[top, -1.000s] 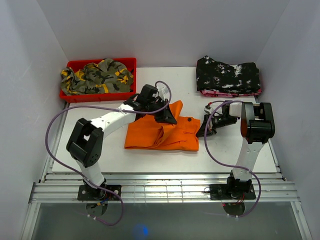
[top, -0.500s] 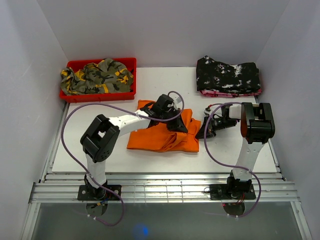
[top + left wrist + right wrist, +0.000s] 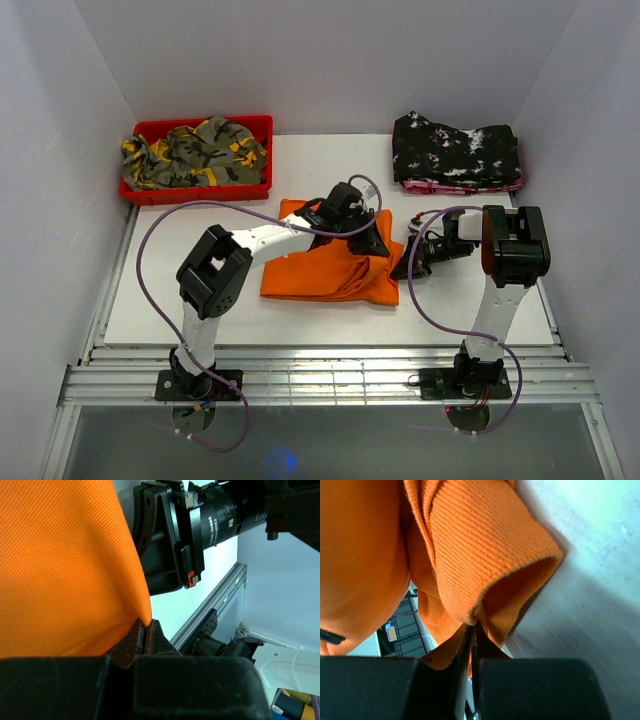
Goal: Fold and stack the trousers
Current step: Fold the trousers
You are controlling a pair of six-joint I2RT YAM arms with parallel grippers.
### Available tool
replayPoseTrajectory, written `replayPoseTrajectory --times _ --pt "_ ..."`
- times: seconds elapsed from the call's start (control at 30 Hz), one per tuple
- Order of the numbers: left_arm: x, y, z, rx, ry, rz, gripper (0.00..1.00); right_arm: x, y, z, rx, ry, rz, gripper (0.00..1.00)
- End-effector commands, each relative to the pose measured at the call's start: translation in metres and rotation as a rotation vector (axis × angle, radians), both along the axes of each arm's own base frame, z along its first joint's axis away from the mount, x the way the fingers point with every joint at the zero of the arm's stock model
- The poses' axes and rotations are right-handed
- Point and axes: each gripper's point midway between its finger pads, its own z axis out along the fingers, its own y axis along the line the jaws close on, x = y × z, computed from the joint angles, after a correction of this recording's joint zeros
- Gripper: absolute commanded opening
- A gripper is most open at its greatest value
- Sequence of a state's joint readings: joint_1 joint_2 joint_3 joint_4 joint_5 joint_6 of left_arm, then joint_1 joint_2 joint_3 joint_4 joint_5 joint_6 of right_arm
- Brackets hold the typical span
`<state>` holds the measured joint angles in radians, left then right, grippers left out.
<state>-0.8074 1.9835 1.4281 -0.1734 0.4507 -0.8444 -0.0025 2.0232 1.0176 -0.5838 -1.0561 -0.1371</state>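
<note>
The top view is bright and even, lit softly from above, with only faint shadows on the table (image 3: 330, 320) and a small blue glint at 6 o'clock. In both wrist views the weave of the trousers (image 3: 485, 545) is sharp, but the band at 6 o'clock is black and blurred; in the right one the table at 2 o'clock is almost washed out.

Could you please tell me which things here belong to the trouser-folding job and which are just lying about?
In the job: orange trousers; left gripper, shut on them; right gripper, shut on them.
Lying about: camouflage garment in the red bin; black speckled garment at the far right.
</note>
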Motion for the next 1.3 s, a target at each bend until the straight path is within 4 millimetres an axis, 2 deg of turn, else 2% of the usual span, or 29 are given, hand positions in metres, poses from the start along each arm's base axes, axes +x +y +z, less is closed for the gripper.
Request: replayPoseTrajectory --times 0.0,0.2,0.33,0.43,0.53,0.7,0.77,0.8,0.83,0.87,0.97,1.03,1.07,1.1,1.13,1.17,1.23,1.27 --pt "0.004 -0.025 0.026 -0.079 -0.055 -0.014 0.0 -0.003 0.003 0.005 0.024 -0.009 0.002 0.08" --pt "-0.002 -0.04 0.024 -0.094 -0.062 -0.03 0.0 -0.005 0.003 0.006 0.027 -0.003 0.001 0.08" --pt "-0.005 -0.043 0.014 -0.083 -0.033 -0.025 0.0 -0.003 0.003 0.007 0.033 -0.005 -0.003 0.08" --pt "-0.004 -0.047 0.01 -0.084 -0.031 -0.015 0.0 -0.002 0.004 0.009 0.039 -0.002 -0.005 0.08" --pt "-0.003 -0.053 0.015 -0.102 -0.05 -0.012 0.0 -0.003 0.004 0.008 0.039 -0.003 -0.006 0.08" --pt "-0.003 -0.059 0.005 -0.094 -0.048 -0.009 0.02 -0.002 0.004 0.008 0.042 -0.003 -0.01 0.08" --pt "-0.004 -0.058 0.0 -0.084 -0.041 -0.009 0.17 -0.001 0.004 0.009 0.04 -0.001 -0.012 0.08" --pt "-0.004 -0.057 -0.002 -0.076 -0.046 -0.015 0.36 -0.001 0.003 0.008 0.025 -0.003 -0.008 0.09" --pt "-0.004 -0.055 -0.002 -0.07 -0.045 -0.015 0.45 0.002 0.001 0.009 0.011 -0.021 -0.004 0.13" --pt "-0.004 -0.052 -0.002 -0.06 -0.04 -0.015 0.49 0.002 -0.003 0.007 -0.018 -0.041 0.012 0.22" --pt "0.008 -0.038 0.01 -0.055 -0.073 -0.002 0.65 0.005 -0.02 0.012 -0.082 -0.058 0.014 0.35" --pt "0.021 -0.022 0.021 -0.052 -0.101 0.012 0.72 0.001 -0.037 0.016 -0.109 -0.063 0.03 0.4" --pt "0.024 -0.017 0.027 -0.058 -0.108 0.007 0.73 0.008 -0.046 0.018 -0.141 -0.085 0.039 0.42" --pt "0.035 -0.007 0.033 -0.063 -0.121 0.022 0.74 0.003 -0.058 0.022 -0.139 -0.075 0.053 0.42" --pt "0.038 0.0 0.046 -0.068 -0.164 0.008 0.75 0.002 -0.064 0.025 -0.141 -0.074 0.065 0.43" --pt "0.041 0.006 0.053 -0.073 -0.19 -0.005 0.77 0.01 -0.07 0.033 -0.143 -0.107 0.077 0.45" --pt "0.047 0.025 0.065 -0.069 -0.235 -0.036 0.8 0.007 -0.078 0.049 -0.109 -0.122 0.09 0.48" --pt "0.045 0.034 0.082 -0.091 -0.265 -0.052 0.85 0.014 -0.078 0.058 -0.096 -0.151 0.077 0.49"
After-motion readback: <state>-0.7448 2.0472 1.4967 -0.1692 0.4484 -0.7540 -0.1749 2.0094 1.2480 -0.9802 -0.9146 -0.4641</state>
